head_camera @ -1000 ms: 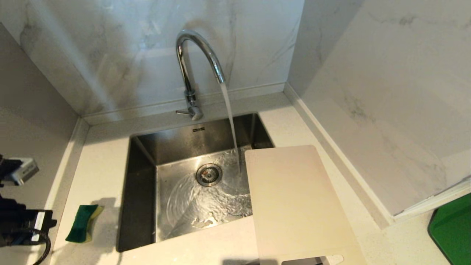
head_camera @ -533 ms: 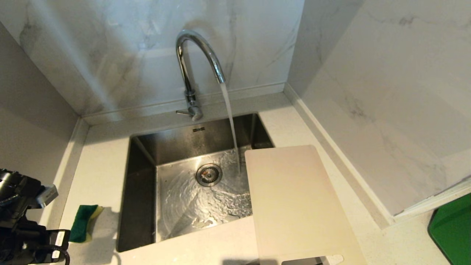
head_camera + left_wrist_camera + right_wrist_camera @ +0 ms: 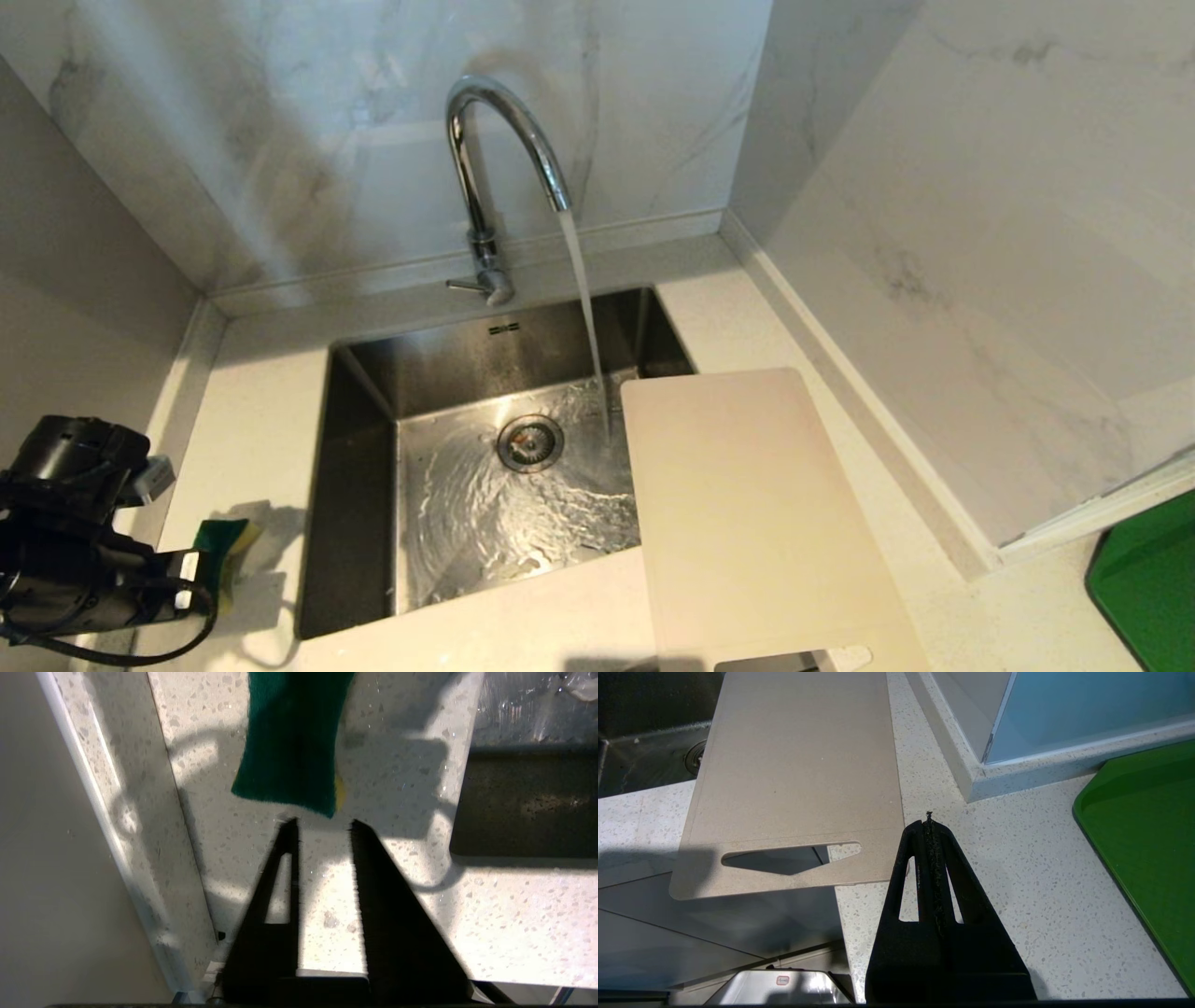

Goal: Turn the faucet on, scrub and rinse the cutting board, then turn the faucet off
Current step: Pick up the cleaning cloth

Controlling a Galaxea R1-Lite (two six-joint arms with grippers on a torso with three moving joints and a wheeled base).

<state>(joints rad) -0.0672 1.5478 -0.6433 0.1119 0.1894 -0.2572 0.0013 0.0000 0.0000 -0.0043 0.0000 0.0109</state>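
**Clerk A:** Item one, the faucet [image 3: 509,159]: at the back rim of the sink [image 3: 359,485], water running from the spout into the basin. Turn-on step judged done.

**Clerk B:** Item two?

**Clerk A:** The cutting board [image 3: 747,513]: flat on the table [image 3: 252,429], right of the sink, its far left corner overhanging the basin just beside the stream; slotted handle end nearest the robot. No scrubbing under way.

**Clerk B:** Tools?

**Clerk A:** Sponge [image 3: 292,742], green scouring face up, yellow underneath, on the table left of the sink. The left gripper [image 3: 322,823] hovers just short of its near end, jaws parted a little, nothing between them. The right gripper [image 3: 929,816] is parked near the board's handle corner, on the side away from the sink, jaws pressed together and empty.

**Clerk B:** Handling note for the step in hand?

**Clerk A:** Judged step: fetch the sponge. The gap looks narrower than the sponge lying flat, so the jaws probably want spreading wider first. Then lower squarely over the sponge's middle, pinch across its short width, and lift clear before crossing the sink to the board. A pinch at the tip would likely let the soft foam fold or slip.

**Clerk B:** Markings?

**Clerk A:** A small dark mark on the sink's back wall below the faucet; unreadable. A green tray [image 3: 1148,588] lies far right of the sink, no lettering visible.
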